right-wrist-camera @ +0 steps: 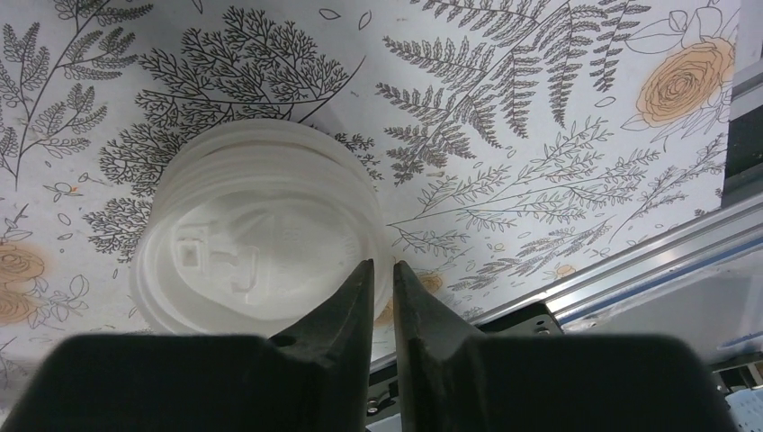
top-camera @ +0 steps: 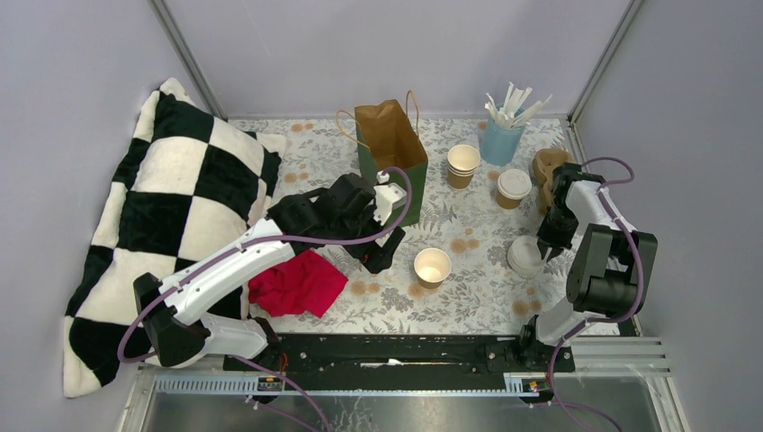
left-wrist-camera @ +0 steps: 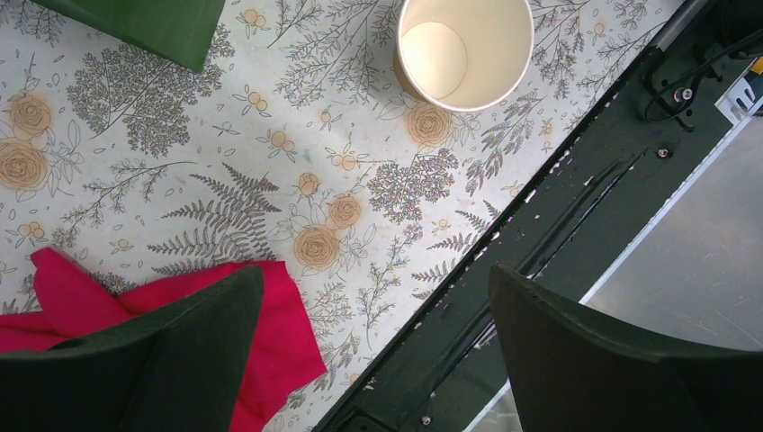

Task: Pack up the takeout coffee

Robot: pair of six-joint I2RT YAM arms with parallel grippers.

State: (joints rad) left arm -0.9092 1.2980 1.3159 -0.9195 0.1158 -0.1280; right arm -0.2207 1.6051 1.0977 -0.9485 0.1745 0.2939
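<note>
- Right gripper (right-wrist-camera: 380,270) narrowed to a slit, seemingly nipping the rim of the lid stack (right-wrist-camera: 243,243) directly beneath
- Risk of lifting several nested lids, or slipping off that thin edge
- Left gripper (left-wrist-camera: 373,279) spread wide, holding nothing; open cup (left-wrist-camera: 432,58) just ahead, red cloth (left-wrist-camera: 270,315) under one finger, possible snag

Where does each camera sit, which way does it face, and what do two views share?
Top external: above, behind the bases, looking down on the table; left arm and right arm show.
Left wrist: faces down at open cup and red cloth; own fingers wide apart.
Right wrist: faces down at lid stack; own fingers nearly together at its rim.
Shared: open cup, top and left wrist.
</note>
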